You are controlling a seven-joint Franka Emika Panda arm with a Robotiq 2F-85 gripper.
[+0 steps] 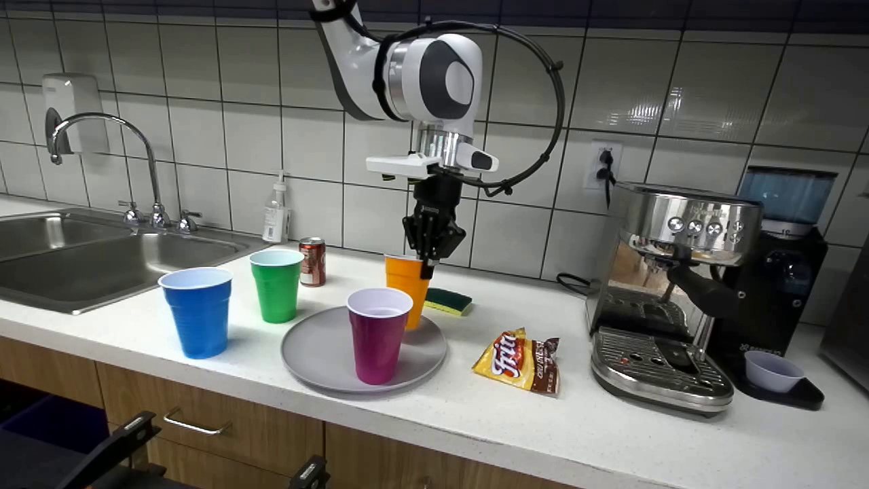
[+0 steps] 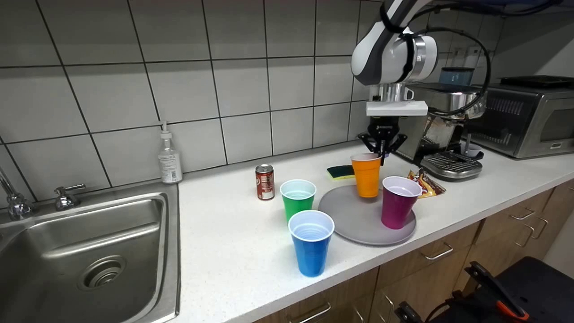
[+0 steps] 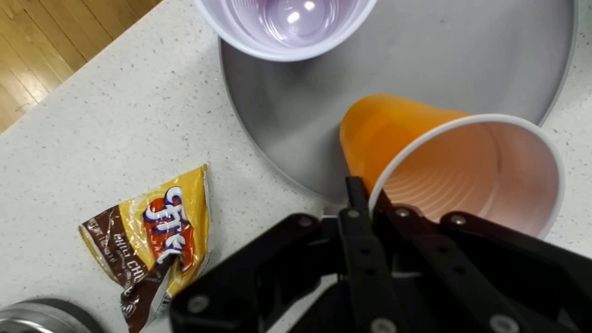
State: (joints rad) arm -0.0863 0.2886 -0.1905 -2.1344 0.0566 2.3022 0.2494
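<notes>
In an exterior view the orange cup (image 1: 402, 272) is below and just left of my gripper (image 1: 426, 270), the only one I have; the cup's long axis is near upright and its base is over the plate (image 1: 312, 353), though whether it touches I can't tell. My fingers (image 3: 356, 199) are pinched together on the cup's thin wall, one inside the rim, one outside. There are four tall cups; left to right I count one blue cup (image 1: 197, 319), one green cup (image 1: 277, 292), one can (image 1: 313, 263), that one plate, one purple cup (image 1: 379, 346) upright on it, the orange cup, then, right of my gripper, one sponge (image 1: 448, 301), one packet (image 1: 519, 363) and one coffee machine (image 1: 689, 210).
</notes>
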